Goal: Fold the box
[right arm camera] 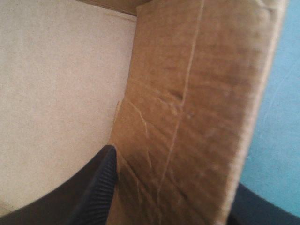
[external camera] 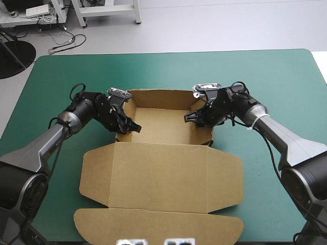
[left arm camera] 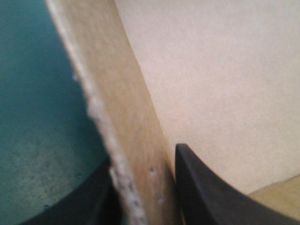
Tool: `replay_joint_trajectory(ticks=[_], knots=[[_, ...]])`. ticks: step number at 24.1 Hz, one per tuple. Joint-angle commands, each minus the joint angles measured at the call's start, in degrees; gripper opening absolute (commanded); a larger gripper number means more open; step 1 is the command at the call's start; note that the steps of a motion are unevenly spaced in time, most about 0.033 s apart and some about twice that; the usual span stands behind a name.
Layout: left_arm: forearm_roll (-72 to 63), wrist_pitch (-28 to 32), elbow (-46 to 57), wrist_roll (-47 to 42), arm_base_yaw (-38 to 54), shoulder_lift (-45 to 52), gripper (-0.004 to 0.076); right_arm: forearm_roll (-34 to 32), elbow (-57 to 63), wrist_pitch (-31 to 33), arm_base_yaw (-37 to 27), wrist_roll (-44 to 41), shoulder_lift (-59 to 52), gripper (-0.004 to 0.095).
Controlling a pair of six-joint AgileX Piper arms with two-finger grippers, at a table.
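Note:
The brown box (external camera: 163, 171) lies at the table's middle as an open tray with raised walls, its lid flat toward the near edge. My left gripper (external camera: 126, 126) straddles the tray's left wall, one black finger inside and one outside. In the left wrist view the wall (left arm camera: 119, 98) runs between the fingers of the left gripper (left arm camera: 145, 199), partly open around it. My right gripper (external camera: 196, 118) straddles the right wall the same way. The right wrist view shows that wall (right arm camera: 197, 93) between the fingers of the partly open right gripper (right arm camera: 173, 199), with the tray floor (right arm camera: 56, 84) beside it.
The teal-green table (external camera: 260, 71) shows bare cover beyond the tray and on both sides of it. The flat lid and its rounded flaps (external camera: 158, 224) reach almost to the near edge.

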State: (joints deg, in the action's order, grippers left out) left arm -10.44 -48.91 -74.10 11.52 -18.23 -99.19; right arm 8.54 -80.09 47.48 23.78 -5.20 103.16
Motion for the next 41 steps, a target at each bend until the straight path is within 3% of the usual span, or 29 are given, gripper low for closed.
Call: replay_joint_trajectory(ticks=[1, 3, 13, 19, 22, 25, 28, 32, 33, 35, 36, 38, 41], knots=[[-0.55, -1.66, -0.91, 0.34, -0.6, 2.01, 0.0419, -3.15, -2.77, 1.4, 0.05, 0.81, -2.35, 0.0471], [-0.34, -2.38, -2.34, 0.34, -0.6, 2.12, 0.0453, -4.96, -5.98, 4.23, 0.05, 0.81, -2.37, 0.0471], [1.77, -10.53, -14.99, 0.34, -0.6, 5.43, 0.0453, -9.11, -20.23, 16.74, 0.05, 0.81, -2.37, 0.0471], [7.49, -21.17, -25.69, -0.44, -0.6, 7.8, 0.0444, -10.41, -26.69, 24.26, 0.05, -2.13, -3.37, 0.0471], [7.64, -24.98, -29.87, -1.08, -0.6, 9.89, 0.0382, -10.41, -26.54, 24.26, 0.05, -4.53, -4.81, 0.0471], [7.08, -24.98, -32.63, -4.22, -0.6, 13.97, 0.0246, -9.42, -25.67, 24.26, -0.19, -6.09, -5.23, 0.0471], [7.21, -24.98, -33.35, -5.13, -0.6, 20.46, -0.0007, -9.02, -22.53, 24.26, -0.28, -7.48, -4.5, 0.0471], [7.21, -24.98, -33.35, -5.13, -0.6, 28.92, -0.001, -7.36, -17.9, 20.98, -0.28, -7.83, -0.02, 0.0468], [7.21, -24.98, -33.17, -5.13, -0.6, 30.1, -0.001, -7.23, -17.9, 20.86, -0.28, -7.83, 1.12, 0.0454], [7.21, -24.98, -31.6, -5.0, -0.6, 33.56, -0.001, -7.14, -17.9, 21.29, -0.28, -7.83, 4.14, 0.032], [7.86, -24.98, -29.42, -4.72, -0.6, 35.93, -0.001, -6.5, -17.9, 21.87, -0.28, -7.18, 5.65, 0.0128], [8.72, -24.98, -26.5, -4.72, -0.6, 38.72, -0.001, -5.45, -17.9, 21.98, -0.28, -6.48, 6.26, -0.0017], [11.12, -24.98, -18.29, -4.72, -0.6, 44.27, -0.001, -6.52, -18.08, 22.1, -0.31, -6.48, 5.39, -0.002]])
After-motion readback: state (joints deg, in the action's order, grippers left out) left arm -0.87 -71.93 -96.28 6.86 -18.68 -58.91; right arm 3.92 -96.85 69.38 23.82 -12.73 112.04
